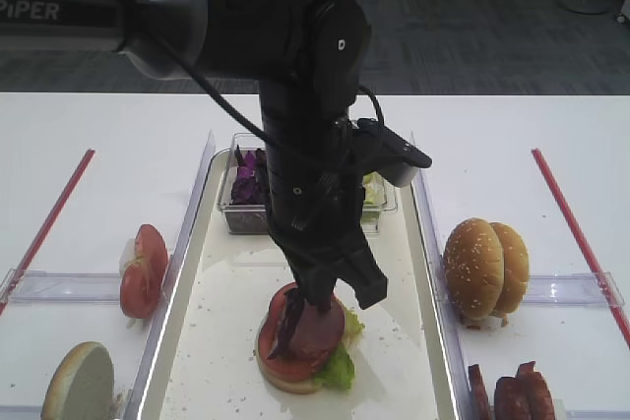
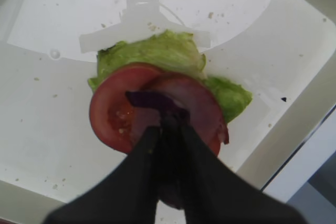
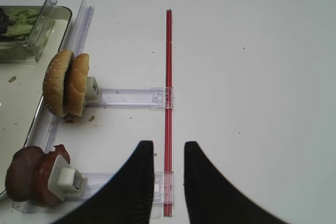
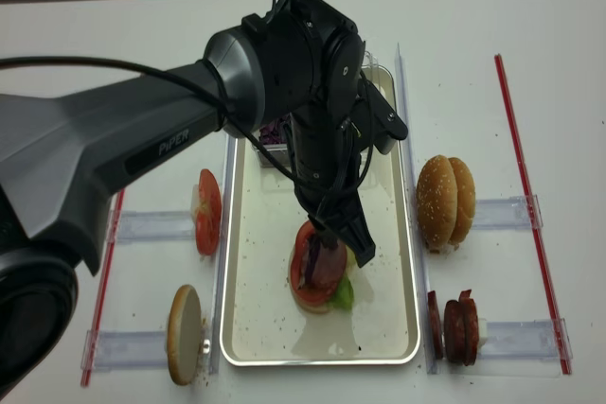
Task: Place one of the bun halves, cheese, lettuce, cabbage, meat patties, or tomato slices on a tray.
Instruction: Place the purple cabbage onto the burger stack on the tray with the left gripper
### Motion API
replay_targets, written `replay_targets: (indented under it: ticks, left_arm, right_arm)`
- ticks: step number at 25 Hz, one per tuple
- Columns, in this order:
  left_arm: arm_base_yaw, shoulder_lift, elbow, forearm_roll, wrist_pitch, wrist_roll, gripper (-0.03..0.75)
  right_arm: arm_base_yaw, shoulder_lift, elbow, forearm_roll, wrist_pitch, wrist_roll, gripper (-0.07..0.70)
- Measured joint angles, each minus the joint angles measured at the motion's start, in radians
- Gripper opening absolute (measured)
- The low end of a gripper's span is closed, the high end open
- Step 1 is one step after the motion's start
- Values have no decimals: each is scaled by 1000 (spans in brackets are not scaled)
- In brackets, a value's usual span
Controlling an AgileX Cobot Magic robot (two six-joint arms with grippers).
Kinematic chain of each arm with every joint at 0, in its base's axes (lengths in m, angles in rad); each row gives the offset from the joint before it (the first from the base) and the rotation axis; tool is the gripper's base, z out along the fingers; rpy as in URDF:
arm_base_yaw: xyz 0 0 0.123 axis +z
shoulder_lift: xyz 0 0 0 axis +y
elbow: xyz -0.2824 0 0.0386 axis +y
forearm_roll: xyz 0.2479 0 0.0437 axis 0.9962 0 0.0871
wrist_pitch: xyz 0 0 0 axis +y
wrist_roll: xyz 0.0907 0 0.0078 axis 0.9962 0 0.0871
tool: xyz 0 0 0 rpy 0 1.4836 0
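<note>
My left gripper [image 2: 167, 125] is shut on a strip of dark purple cabbage [image 2: 149, 99], just above a stack on the tray [image 1: 221, 322]. The stack is a tomato slice [image 2: 107, 111] and a pinkish meat slice [image 2: 191, 98] on frilly green lettuce [image 2: 152, 51], with a bun half [image 1: 285, 379] at the bottom. From above, the left gripper [image 4: 333, 251] hangs over the stack and the cabbage [image 1: 288, 327] dangles onto the meat. My right gripper [image 3: 168, 148] is open and empty, high over the white table beside a red strip [image 3: 168, 66].
A clear box [image 1: 246, 206] of purple and green leaves sits at the tray's far end. Sesame bun halves [image 1: 484, 268] and dark meat patties [image 1: 512, 395] stand in racks on the right. Tomato slices [image 1: 145, 270] and a pale bun half [image 1: 79, 381] stand on the left.
</note>
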Motion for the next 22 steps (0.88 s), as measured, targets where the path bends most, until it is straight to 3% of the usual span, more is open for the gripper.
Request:
replay_targets:
  ticks: [17, 22]
  left_arm:
    - [0, 0, 0, 0, 0, 0, 183]
    - [0, 0, 0, 0, 0, 0, 254]
  right_arm:
    - [0, 0, 0, 0, 0, 0, 193]
    - [0, 0, 0, 0, 0, 0, 193]
